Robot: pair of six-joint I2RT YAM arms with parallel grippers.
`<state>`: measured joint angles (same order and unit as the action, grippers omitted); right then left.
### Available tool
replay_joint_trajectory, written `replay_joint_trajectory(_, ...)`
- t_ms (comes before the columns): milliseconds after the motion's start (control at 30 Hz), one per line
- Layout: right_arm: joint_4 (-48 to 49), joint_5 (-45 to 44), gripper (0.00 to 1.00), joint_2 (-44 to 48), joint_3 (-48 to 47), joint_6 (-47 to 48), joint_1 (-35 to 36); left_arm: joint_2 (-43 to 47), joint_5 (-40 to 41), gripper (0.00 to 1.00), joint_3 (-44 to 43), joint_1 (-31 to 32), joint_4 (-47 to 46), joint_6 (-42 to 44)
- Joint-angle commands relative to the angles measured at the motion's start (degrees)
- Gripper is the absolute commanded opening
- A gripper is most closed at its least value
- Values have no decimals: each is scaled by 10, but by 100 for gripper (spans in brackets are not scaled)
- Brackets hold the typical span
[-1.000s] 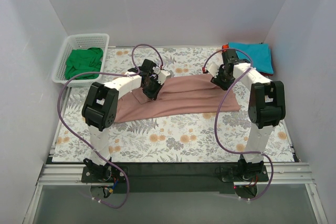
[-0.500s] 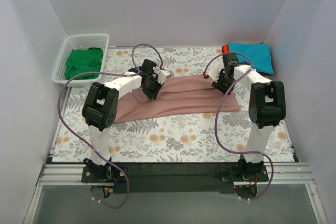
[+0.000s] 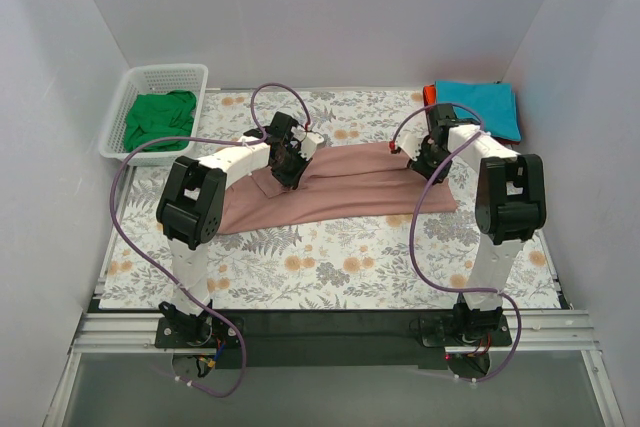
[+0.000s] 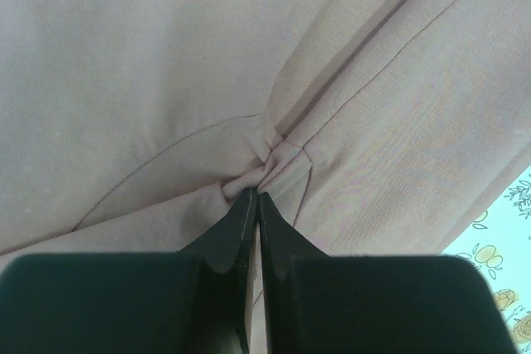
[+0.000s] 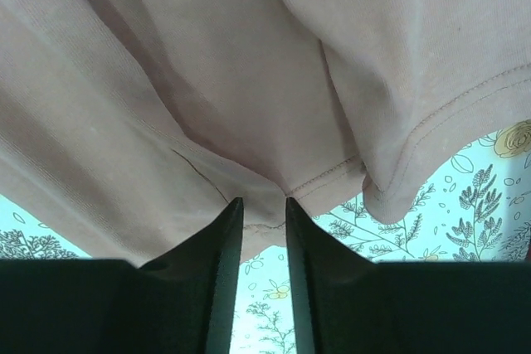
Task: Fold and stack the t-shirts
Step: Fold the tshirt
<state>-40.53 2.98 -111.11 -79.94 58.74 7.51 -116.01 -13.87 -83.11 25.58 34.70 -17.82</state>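
A dusty-pink t-shirt (image 3: 345, 192) lies stretched in a long band across the floral cloth. My left gripper (image 3: 290, 175) is down on its left-middle part and shut on a small pinch of pink fabric (image 4: 270, 167), which puckers at the fingertips (image 4: 249, 205). My right gripper (image 3: 427, 162) is low at the shirt's right end. Its jaws stand a narrow gap apart, with the stitched hem (image 5: 319, 178) reaching between the tips (image 5: 264, 203). A green t-shirt (image 3: 158, 119) lies crumpled in the basket. A folded teal t-shirt (image 3: 480, 104) lies at the back right on a red-orange one (image 3: 428, 94).
The white mesh basket (image 3: 165, 72) stands at the back left, beside the white wall. The floral table cloth (image 3: 330, 267) covers the table in front of the shirt. Purple cables loop over both arms.
The right gripper has shifted slightly towards the shirt's right hem and its jaws have narrowed around it. The left gripper has stayed shut on its pinch of fabric.
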Motion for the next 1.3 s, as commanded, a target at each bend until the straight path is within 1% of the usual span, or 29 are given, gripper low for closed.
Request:
replay_joint_trajectory(0,-17,-3,35,-10,-23,26,-5,3,9,0,-16,-3,0,1)
replay_joint_trajectory(33,-17,-4,42,-12,-28,25,-5,3,9,0,-16,-2,0,1)
replay_joint_trajectory(133,-17,-10,48,-17,-35,25,-8,4,13,0,-17,-3,1,2)
replay_joint_trajectory(267,-17,-18,52,-27,-38,30,-13,4,14,0,-19,-3,2,3)
replay_joint_trajectory(367,-18,-18,52,-39,-43,37,-22,4,14,0,-19,-2,3,2)
replay_joint_trajectory(400,-18,-15,50,-43,-42,39,-26,4,15,0,-19,-2,4,1)
replay_joint_trajectory(500,-24,-4,38,-41,-43,43,-29,5,16,0,-17,-2,4,0)
replay_joint_trajectory(533,-25,-1,31,-39,-44,44,-29,5,17,0,-16,-2,3,0)
replay_joint_trajectory(633,-35,8,29,-28,-53,42,-30,4,16,0,-15,-3,4,-1)
replay_joint_trajectory(700,-43,10,30,-19,-57,41,-30,4,15,0,-14,-3,4,0)
replay_joint_trajectory(733,-44,11,32,-17,-60,40,-29,5,16,0,-14,-3,4,0)
replay_joint_trajectory(800,-48,11,31,-9,-59,45,-30,7,16,0,-14,-3,4,1)
replay_joint_trajectory(833,-48,11,22,-7,-61,45,-30,8,17,0,-14,-4,4,1)
replay_joint_trajectory(900,-52,12,15,-7,-65,47,-30,10,18,0,-14,-3,5,2)
replay_joint_trajectory(933,-53,12,7,-8,-66,47,-30,10,17,0,-14,-4,5,2)
replay_joint_trajectory(967,-54,12,2,-9,-69,48,-30,12,17,0,-14,-4,5,2)
replay_joint_trajectory(1267,-55,11,1,-18,-96,52,-29,25,18,0,-23,-12,18,3)
